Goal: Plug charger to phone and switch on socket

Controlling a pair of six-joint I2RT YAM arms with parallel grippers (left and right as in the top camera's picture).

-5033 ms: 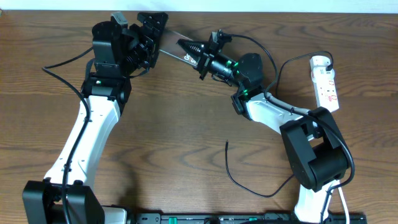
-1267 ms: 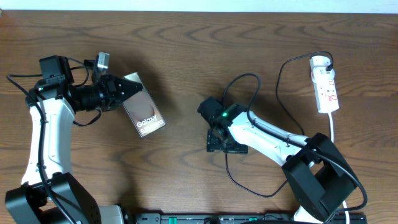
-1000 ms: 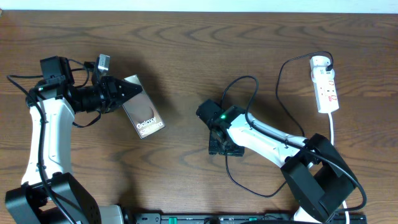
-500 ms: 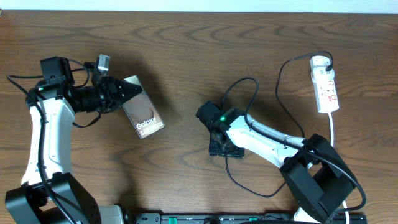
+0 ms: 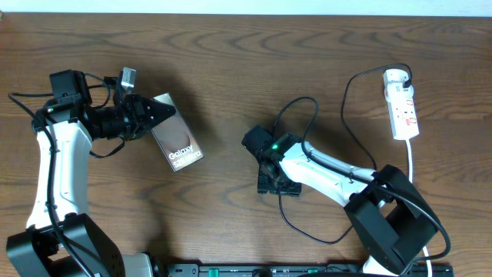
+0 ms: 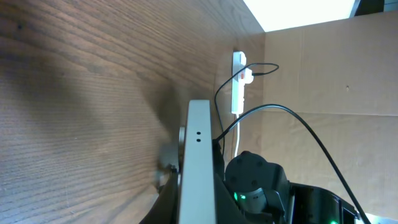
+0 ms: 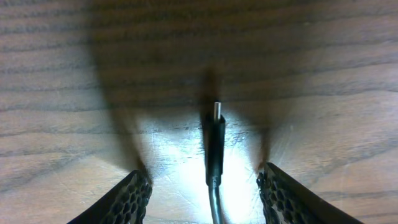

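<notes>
The phone [image 5: 179,141], bronze face up with white lettering, sits at the left, and my left gripper [image 5: 156,111] is shut on its upper end. In the left wrist view the phone's pale edge [image 6: 198,149] runs between the dark fingers [image 6: 171,202]. The charger [image 5: 290,115] loops across the middle of the table. Its black plug sits in the white socket [image 5: 403,106] at the far right. The charger's small plug tip [image 7: 216,140] lies flat on the wood. My right gripper [image 7: 204,175] stands open over the tip, one finger on each side, touching nothing. From overhead, my right gripper [image 5: 274,181] points down at the table.
The socket's white lead [image 5: 413,165] runs down the right edge. The right arm's black base [image 5: 392,231] stands at the front right and the left arm's base [image 5: 54,246] at the front left. A cardboard wall [image 6: 311,68] rises at the right of the table.
Five seconds ago both grippers met at the phone near the back. The left arm has since carried the phone leftward and the right gripper has come down over the charger's tip. Little has moved in the last second.
</notes>
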